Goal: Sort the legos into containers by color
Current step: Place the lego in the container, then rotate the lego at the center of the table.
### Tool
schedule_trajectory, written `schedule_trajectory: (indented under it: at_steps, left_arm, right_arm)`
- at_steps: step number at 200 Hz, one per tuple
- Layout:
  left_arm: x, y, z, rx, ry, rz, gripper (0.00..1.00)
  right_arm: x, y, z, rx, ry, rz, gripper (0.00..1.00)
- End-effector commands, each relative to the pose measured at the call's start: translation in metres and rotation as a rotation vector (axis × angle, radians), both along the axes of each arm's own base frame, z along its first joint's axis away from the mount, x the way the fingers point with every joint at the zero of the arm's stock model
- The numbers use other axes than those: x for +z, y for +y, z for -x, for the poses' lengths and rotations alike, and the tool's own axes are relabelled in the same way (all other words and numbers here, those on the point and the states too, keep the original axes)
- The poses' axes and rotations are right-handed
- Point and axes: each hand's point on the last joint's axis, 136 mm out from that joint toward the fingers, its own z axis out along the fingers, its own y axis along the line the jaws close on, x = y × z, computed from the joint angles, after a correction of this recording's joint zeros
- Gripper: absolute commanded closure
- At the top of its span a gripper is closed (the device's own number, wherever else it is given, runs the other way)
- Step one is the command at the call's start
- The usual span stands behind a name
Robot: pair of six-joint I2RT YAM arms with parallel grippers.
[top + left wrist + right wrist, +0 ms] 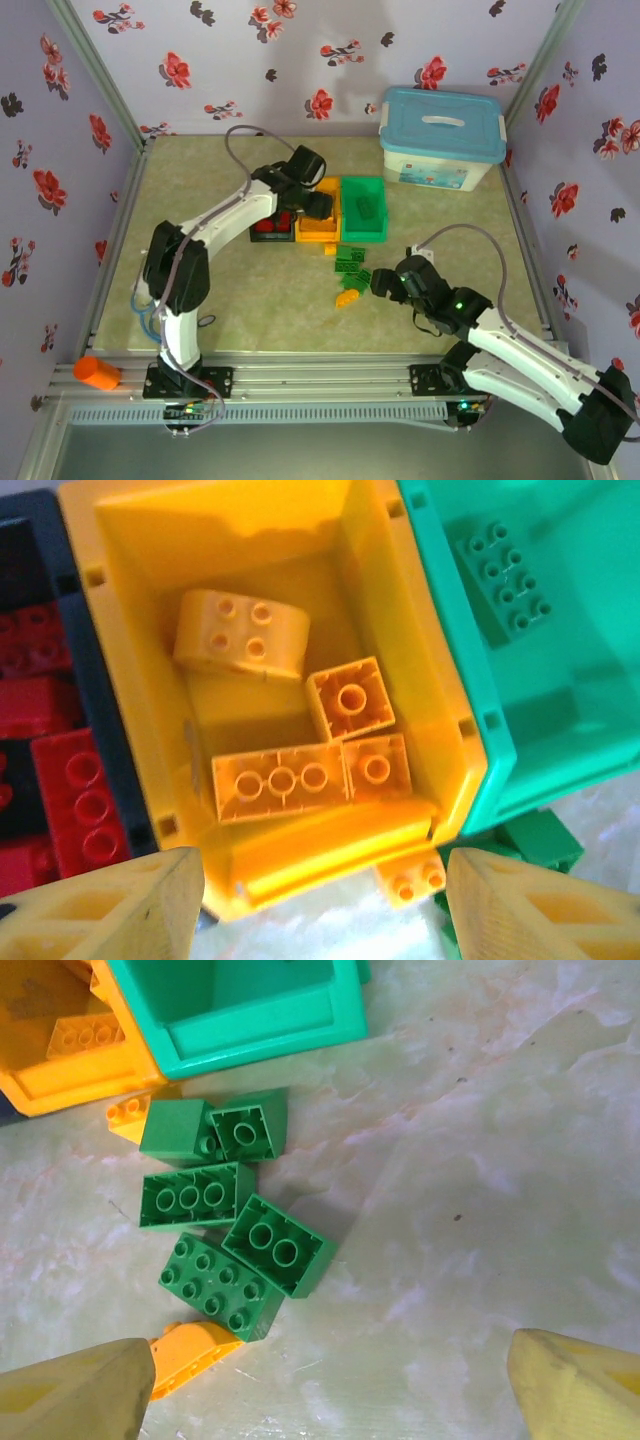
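Note:
Three containers stand side by side: a black bin (272, 232) with red legos (75, 790), a yellow bin (318, 228) with several yellow legos (280, 780), and a green bin (364, 208) with one green lego (505, 580). My left gripper (320, 910) hangs open over the yellow bin's near wall (320, 845), with nothing between its fingers. A small yellow lego (412, 880) lies just outside that wall. Several green legos (213, 1192) lie loose on the table before the green bin (250, 1020). My right gripper (325, 1400) is open beside them, its left fingertip next to a yellow-orange lego (190, 1352).
A large white box with a light blue lid (441, 137) sits at the back right. An orange cylinder (96, 373) lies on the front rail at the left. Flowered walls close in the table on three sides.

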Motion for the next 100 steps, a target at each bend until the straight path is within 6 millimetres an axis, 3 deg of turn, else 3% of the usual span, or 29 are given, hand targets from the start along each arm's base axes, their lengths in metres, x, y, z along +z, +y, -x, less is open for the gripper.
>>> schedule_trajectory:
  at_steps: [1, 60, 100]
  left_arm:
    - [0.029, 0.006, 0.011, 0.016, -0.060, 0.081, 0.35]
    - [0.015, 0.046, 0.057, 0.069, -0.065, 0.117, 0.35]
    - [0.000, 0.074, 0.083, 0.117, -0.057, 0.101, 0.35]
  right_arm:
    - [0.003, 0.009, -0.003, 0.036, 0.011, -0.009, 0.11]
    - [0.017, 0.036, -0.020, 0.101, 0.024, 0.022, 0.18]
    - [0.022, 0.067, -0.037, 0.162, 0.051, 0.077, 0.20]
